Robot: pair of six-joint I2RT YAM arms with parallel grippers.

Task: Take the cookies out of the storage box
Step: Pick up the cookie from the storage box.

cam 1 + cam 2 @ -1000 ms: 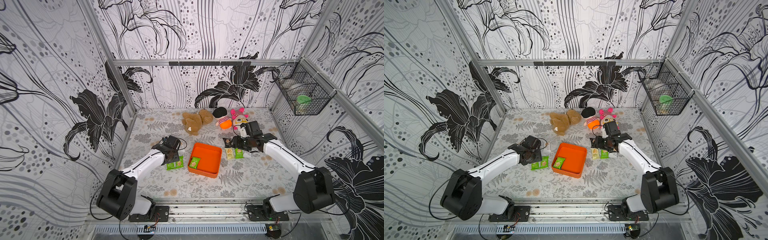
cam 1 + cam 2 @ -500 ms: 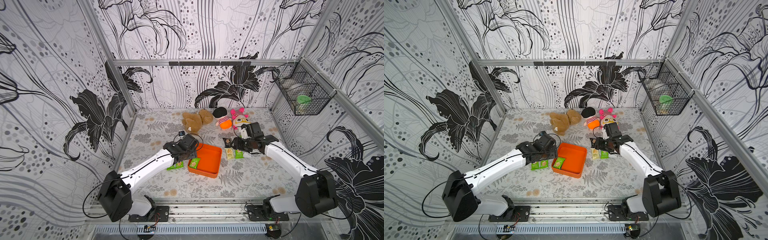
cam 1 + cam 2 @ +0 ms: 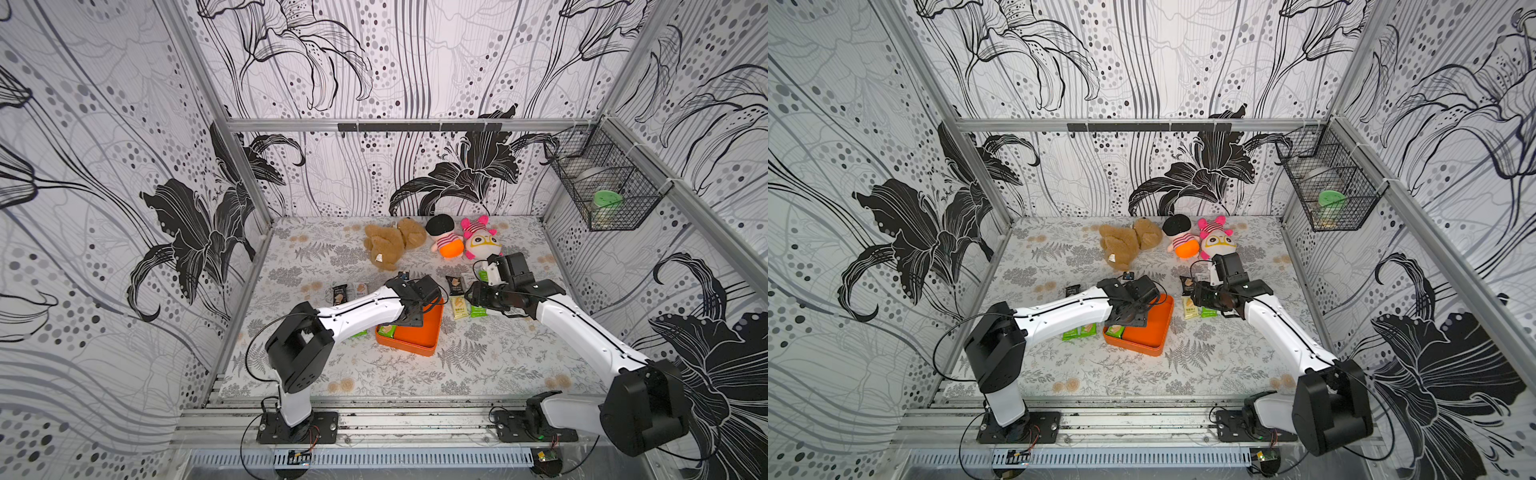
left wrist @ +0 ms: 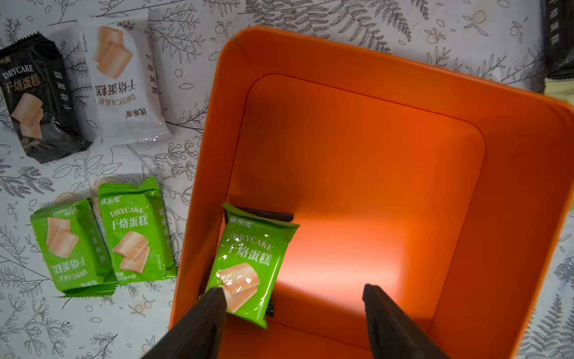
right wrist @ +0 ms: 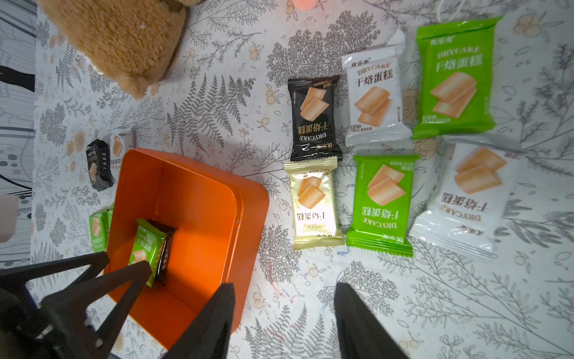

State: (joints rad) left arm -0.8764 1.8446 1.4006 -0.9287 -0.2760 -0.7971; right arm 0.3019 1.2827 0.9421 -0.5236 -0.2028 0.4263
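Orange box (image 4: 372, 77): two packets remain, green packet (image 4: 248, 264) over black packet (image 4: 264, 214). We hold left gripper (image 4: 293, 290) spread above them, ready to pick; right gripper (image 5: 284, 289) gapes empty near outside packets (image 5: 382, 199).

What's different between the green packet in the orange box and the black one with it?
The green packet lies on top, its printed face showing; the black packet lies underneath, only its edges peeking out. One is bright green, the other black. Both rest inside the orange box, near one wall.
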